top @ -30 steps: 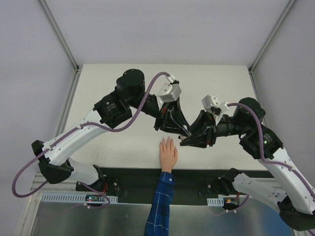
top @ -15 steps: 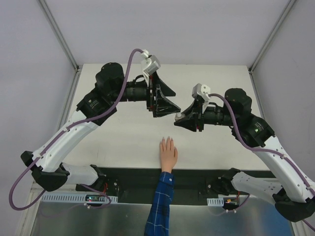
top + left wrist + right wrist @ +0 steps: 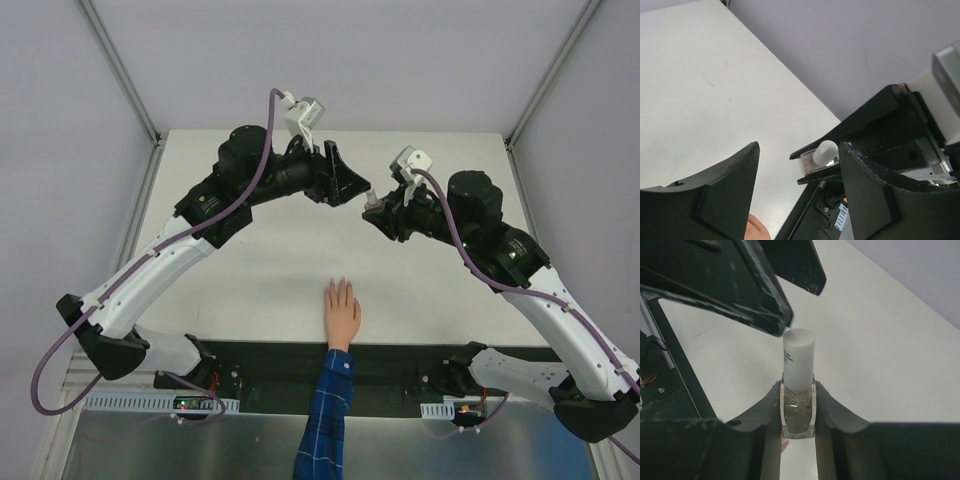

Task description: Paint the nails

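A small clear glass polish bottle (image 3: 798, 412) with a white cap (image 3: 798, 357) is being held in the upper middle of the top view.
The right gripper (image 3: 380, 212) is clamping it upright; the left gripper (image 3: 799, 148) is hovering partly open by the cap, seemingly not touching it. The pale nails (image 3: 340, 284) of the flesh-coloured mannequin hand (image 3: 342, 312) are lying at lower centre, well apart from both grippers.

The bottle (image 3: 798, 412) is clear glossy glass with flecked, glittery polish inside, and its cap (image 3: 799, 357) is smooth matt white plastic. The right fingers (image 3: 762, 415) and left fingers (image 3: 715, 195) are matt black plastic, grainy and chipped at the edges. The table (image 3: 700, 75) is smooth matt off-white with faint scuffs; the hand (image 3: 341, 312) looks like smooth flesh-toned plastic, its sleeve (image 3: 327, 420) plaid cloth.
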Available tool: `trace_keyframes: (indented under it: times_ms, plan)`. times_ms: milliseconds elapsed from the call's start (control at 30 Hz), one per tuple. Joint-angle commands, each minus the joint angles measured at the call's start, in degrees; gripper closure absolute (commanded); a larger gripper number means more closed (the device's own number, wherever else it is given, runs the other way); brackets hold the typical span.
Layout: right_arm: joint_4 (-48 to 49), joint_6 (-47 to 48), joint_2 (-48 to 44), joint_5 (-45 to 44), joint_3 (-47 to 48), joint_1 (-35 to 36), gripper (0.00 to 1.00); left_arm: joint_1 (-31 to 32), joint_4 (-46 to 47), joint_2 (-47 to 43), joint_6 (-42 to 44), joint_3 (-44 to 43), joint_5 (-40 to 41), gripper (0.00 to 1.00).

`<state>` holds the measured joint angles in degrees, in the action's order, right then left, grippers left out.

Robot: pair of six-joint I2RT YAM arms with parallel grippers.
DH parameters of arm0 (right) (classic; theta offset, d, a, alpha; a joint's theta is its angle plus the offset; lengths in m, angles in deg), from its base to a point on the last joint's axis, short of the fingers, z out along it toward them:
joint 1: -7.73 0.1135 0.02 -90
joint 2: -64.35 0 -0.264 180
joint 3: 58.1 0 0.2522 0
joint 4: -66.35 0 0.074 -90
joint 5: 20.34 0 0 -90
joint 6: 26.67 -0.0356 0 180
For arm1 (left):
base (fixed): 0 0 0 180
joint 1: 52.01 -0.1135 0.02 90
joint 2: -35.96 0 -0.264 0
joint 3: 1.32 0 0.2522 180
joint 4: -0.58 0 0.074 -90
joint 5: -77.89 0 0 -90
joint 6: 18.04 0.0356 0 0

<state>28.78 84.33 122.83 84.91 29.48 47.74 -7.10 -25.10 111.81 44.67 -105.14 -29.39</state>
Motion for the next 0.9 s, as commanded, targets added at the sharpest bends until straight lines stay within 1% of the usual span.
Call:
trace_keyframes:
  times_ms: [0, 233, 433, 500, 567, 600, 667, 700, 800, 833, 867]
  plan:
    - [3.1, -1.2, -0.4, -3.3, 2.6, 0.1, 1.00, 0.1, 0.6, 2.4, -2.2, -4.4, -2.1, 0.37]
    - [3.0, -1.9, -1.6, -4.2, 2.1, 0.1, 1.00, 1.9, 0.5, 4.8, -2.1, -5.3, -2.3, 0.42]
    - [2.5, -2.8, -1.3, -4.5, 2.5, 0.2, 1.00, 4.5, 0.5, 5.2, -0.7, -5.6, -0.7, 0.39]
    - [2.5, -3.2, -1.6, -4.4, 2.4, 0.2, 1.00, 4.8, 0.4, 5.1, -0.4, -5.3, -0.3, 0.41]
    - [3.2, -3.9, -2.1, -4.3, 2.0, 0.2, 1.00, 5.0, 0.4, 5.1, -0.4, -4.7, 0.1, 0.45]
    - [3.5, -4.2, -2.3, -4.1, 2.0, 0.2, 1.00, 5.2, 0.4, 5.4, -0.3, -4.6, 0.1, 0.49]
    - [3.5, -4.9, -2.4, -3.3, 2.1, 0.2, 1.00, 5.3, 0.4, 5.6, -0.5, -4.3, -0.4, 0.54]
    - [3.7, -5.2, -2.6, -2.9, 2.0, 0.2, 1.00, 5.2, 0.5, 5.8, -0.6, -4.3, -0.5, 0.59]
    - [4.5, -6.1, -3.0, -2.2, 1.7, 0.1, 1.00, 5.2, 0.4, 6.3, -0.5, -4.7, -1.8, 0.69]
    - [4.7, -6.3, -3.1, -2.1, 1.6, 0.1, 1.00, 5.2, 0.4, 6.3, -0.1, -4.8, -2.1, 0.76]
    - [4.7, -6.4, -3.2, -2.0, 1.5, 0.1, 1.00, 5.2, 0.4, 6.4, 0.0, -4.7, -2.5, 0.78]
